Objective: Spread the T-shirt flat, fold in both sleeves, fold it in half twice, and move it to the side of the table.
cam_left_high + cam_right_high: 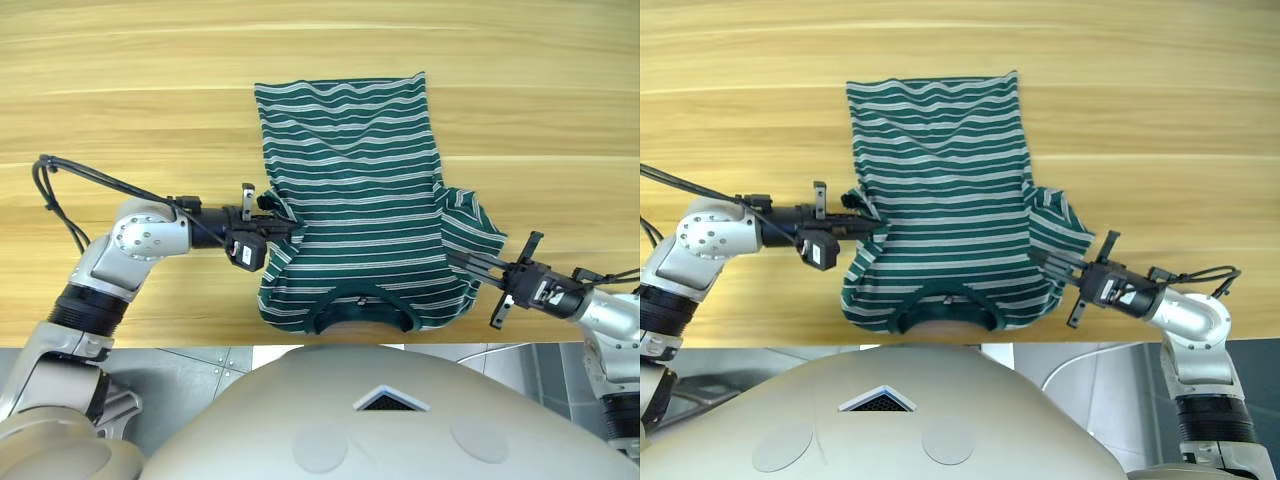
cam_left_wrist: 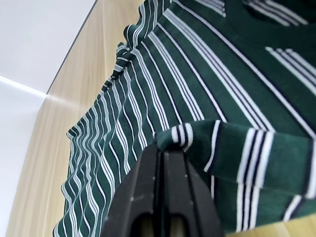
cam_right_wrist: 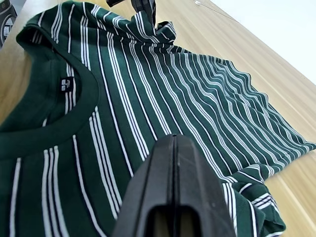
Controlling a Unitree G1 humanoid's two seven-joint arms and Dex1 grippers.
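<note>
A dark green T-shirt (image 1: 355, 190) with white stripes lies on the wooden table (image 1: 120, 100), collar (image 1: 362, 312) toward the near edge and hem at the far side. My left gripper (image 1: 290, 226) is shut on the left sleeve (image 2: 217, 143), which is pulled in and bunched over the shirt's body. My right gripper (image 1: 458, 260) is shut, its tip at the shirt's right edge just below the rumpled right sleeve (image 1: 470, 215). In the right wrist view its fingers (image 3: 173, 148) hover over the striped cloth with no fabric seen between them.
Bare wood stretches to the left, right and far side of the shirt. The table's near edge (image 1: 150, 343) runs just below the collar. Black cables (image 1: 60, 190) loop off the left arm.
</note>
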